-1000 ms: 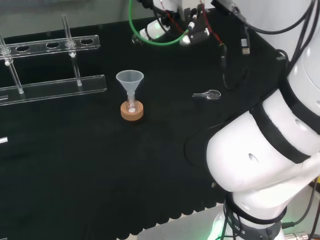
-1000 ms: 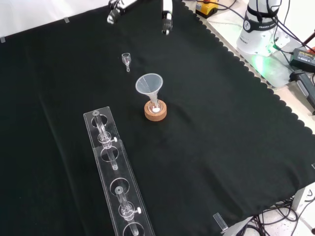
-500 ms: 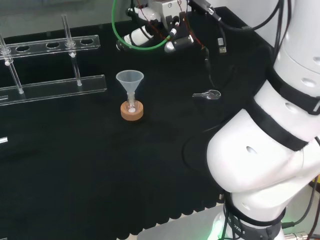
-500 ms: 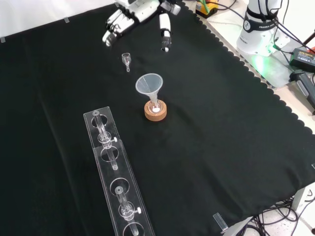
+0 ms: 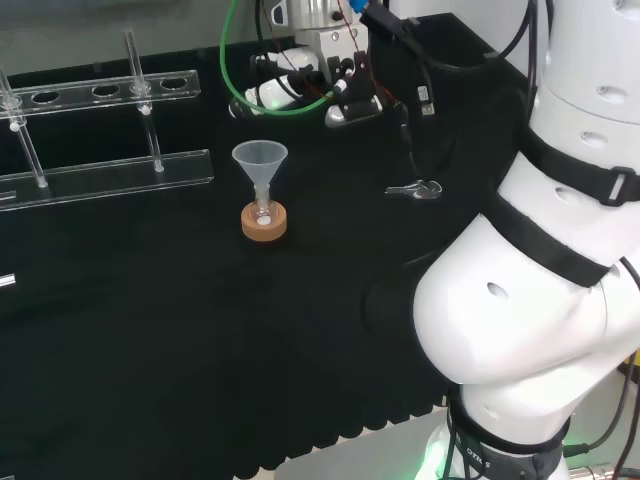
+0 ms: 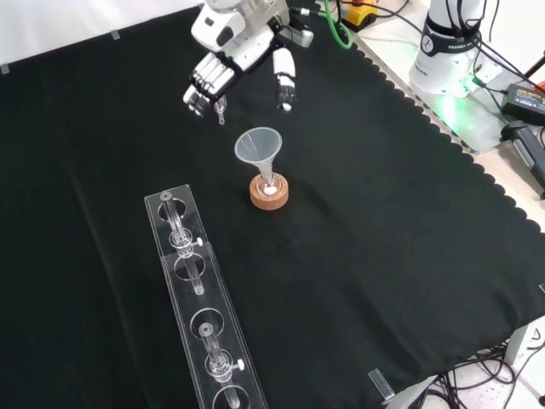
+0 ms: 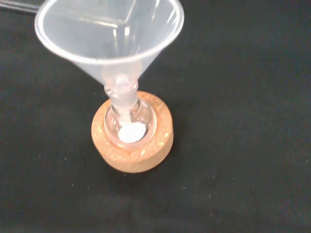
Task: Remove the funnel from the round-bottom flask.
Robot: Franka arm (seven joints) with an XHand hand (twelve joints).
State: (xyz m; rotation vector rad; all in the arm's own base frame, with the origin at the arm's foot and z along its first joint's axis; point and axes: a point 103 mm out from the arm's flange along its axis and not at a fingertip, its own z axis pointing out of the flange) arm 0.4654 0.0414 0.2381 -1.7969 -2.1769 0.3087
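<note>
In the head view, your hand (image 5: 300,85) hangs beyond the funnel (image 5: 260,163), well apart from it. In the front view its fingers (image 6: 204,85) are relaxed and spread, holding nothing; bring them down around the cone and lift straight up, so the round-bottom flask (image 6: 267,181) stays seated in the cork ring (image 6: 269,194). In the wrist view, the flask holds a little white material (image 7: 131,132).
</note>
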